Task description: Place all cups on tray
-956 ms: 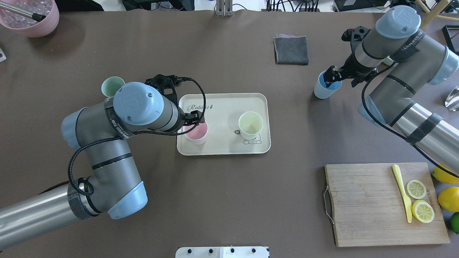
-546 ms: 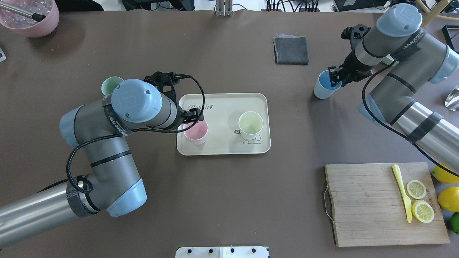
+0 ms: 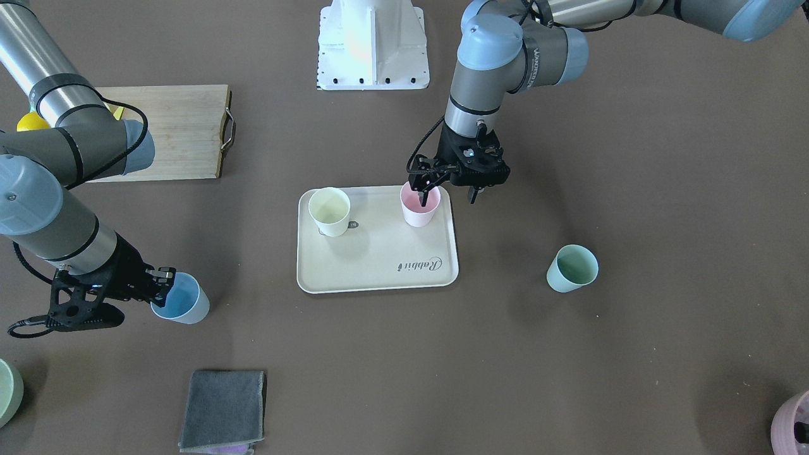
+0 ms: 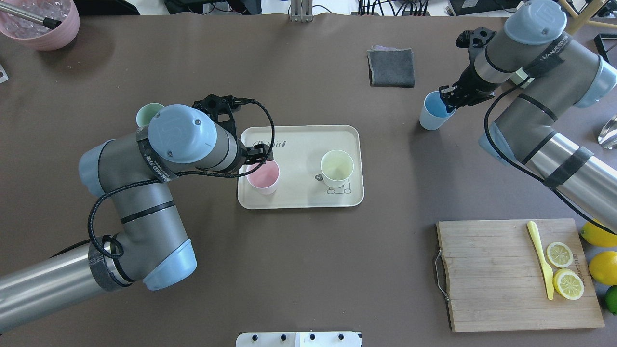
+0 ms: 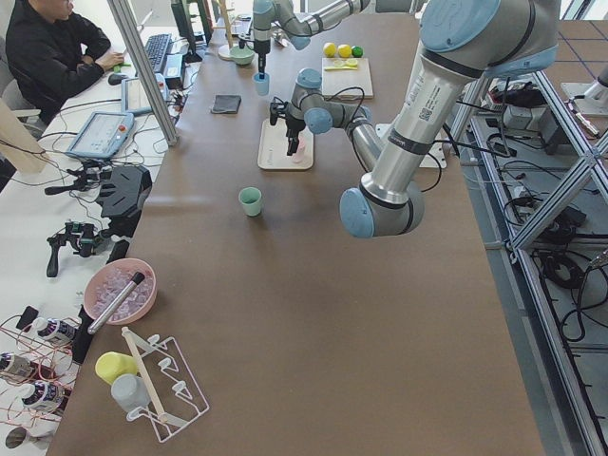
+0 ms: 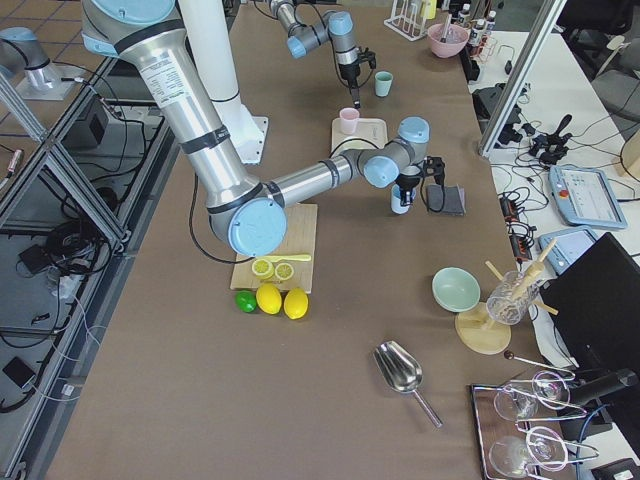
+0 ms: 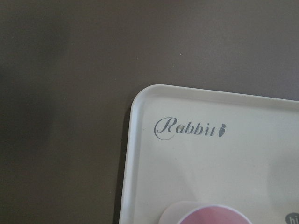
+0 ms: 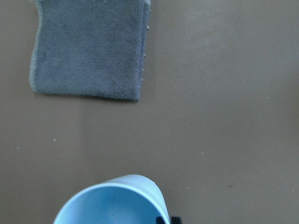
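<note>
The cream tray [image 4: 299,149] holds the pale yellow cup [image 4: 337,166] and the pink cup [image 4: 263,176], both upright. My left gripper [image 3: 446,197] is open at the pink cup [image 3: 418,205], with its fingers above the rim. My right gripper [image 4: 449,96] is shut on the rim of the light blue cup [image 4: 432,112], which tilts slightly, far right of the tray. The mint green cup [image 3: 572,268] stands on the table on the tray's other side and is partly hidden by my left arm in the overhead view.
A folded grey cloth [image 4: 391,67] lies behind the tray, near the blue cup. A wooden cutting board [image 4: 491,274] with lemon slices and a yellow knife is at the front right. A mauve-pink pot [image 4: 41,24] stands at the far left corner.
My right gripper has carried the blue cup a little left and farther from the robot. My left gripper has barely moved above the pink cup, which has stayed on the tray.
</note>
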### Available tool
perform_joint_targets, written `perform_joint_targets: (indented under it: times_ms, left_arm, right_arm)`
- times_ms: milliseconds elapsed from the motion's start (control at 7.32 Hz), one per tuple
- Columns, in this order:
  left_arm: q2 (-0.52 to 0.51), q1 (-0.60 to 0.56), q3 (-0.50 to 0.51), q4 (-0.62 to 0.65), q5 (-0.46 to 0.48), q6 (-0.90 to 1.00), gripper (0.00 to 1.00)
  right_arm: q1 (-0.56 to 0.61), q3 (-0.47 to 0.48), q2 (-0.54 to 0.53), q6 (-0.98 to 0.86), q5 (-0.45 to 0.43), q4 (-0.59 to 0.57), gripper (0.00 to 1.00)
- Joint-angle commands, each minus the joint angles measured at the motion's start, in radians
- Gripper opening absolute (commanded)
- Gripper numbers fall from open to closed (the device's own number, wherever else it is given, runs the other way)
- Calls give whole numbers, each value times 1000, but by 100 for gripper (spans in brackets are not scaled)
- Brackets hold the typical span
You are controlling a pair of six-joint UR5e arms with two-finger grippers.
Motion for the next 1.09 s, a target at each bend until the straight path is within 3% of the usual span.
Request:
perform_joint_targets:
  times_ms: [0,410,683,956]
  left_arm:
    - [9,-60,-8,1,-50,74,97]
    - [43,-199,-8,3,-183,234,97]
    - [65,-288,-5,4,-270,327,97]
    - [66,-318,1,7,-278,336,97]
  right_arm:
    - [12,36,58,13,66,-9,0]
    - [-72,27,207,139,28,-105,0]
    - [-173,26,232,230,-65,-99,0]
    - [-244,18,227,251,-119,-95,0]
